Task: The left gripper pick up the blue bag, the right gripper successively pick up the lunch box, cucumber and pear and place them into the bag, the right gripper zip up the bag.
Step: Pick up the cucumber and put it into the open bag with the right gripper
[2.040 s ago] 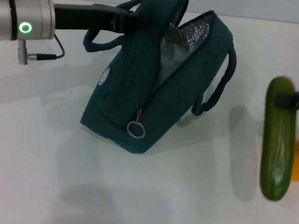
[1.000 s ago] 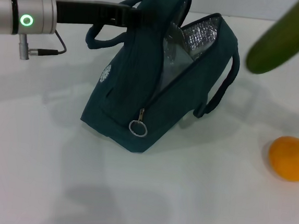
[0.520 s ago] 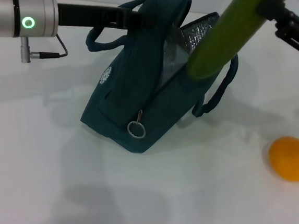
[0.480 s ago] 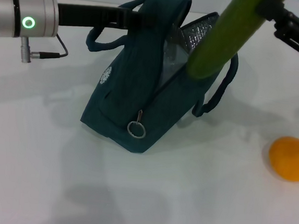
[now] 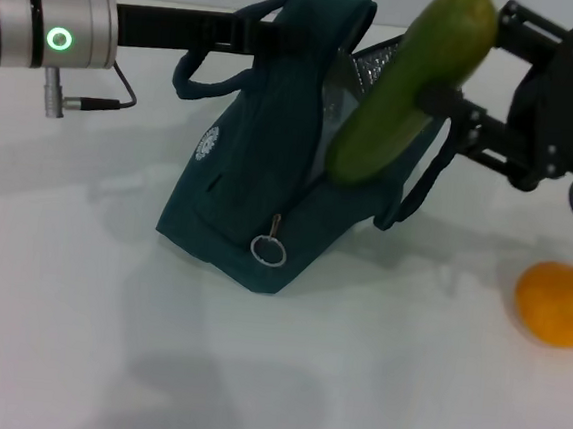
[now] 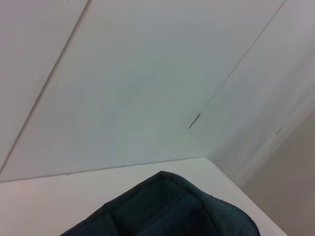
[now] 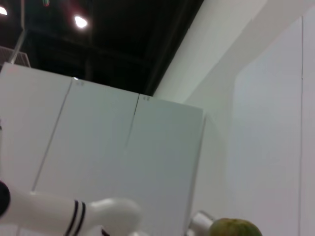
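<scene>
Count: one blue bag (image 5: 270,173), one cucumber (image 5: 408,85), one pear (image 5: 558,304), two grippers. Lunch box not visible from any view.

Right gripper (image 5: 447,98) is clamped on the cucumber near its mid-length, holding it steeply tilted; the upper tip sits above the fingers, the lower end hangs below them, right over the bag's open mouth. Silver lining (image 5: 375,62) shows just behind the cucumber. The right wrist view catches only the cucumber's tip (image 7: 235,228), along with wall panels, the ceiling lights and a white striped arm-like object.

Left gripper (image 5: 282,38) is at the bag's top by one loop handle (image 5: 204,67), propping the bag up tilted. Fingers are buried in fabric, so can't tell their state. The left wrist view shows only a bit of teal fabric (image 6: 167,211).

The bag's second handle (image 5: 419,186) hangs just below the right gripper's fingers, close to the cucumber's lower end. Zipper ring pull (image 5: 268,250) dangles at the bag's near corner, well below both grippers.

The pear sits on the white table (image 5: 105,339) below the right gripper, apart from the bag, hard against the head view's edge. Open table on the near side of the bag and under the left arm.
</scene>
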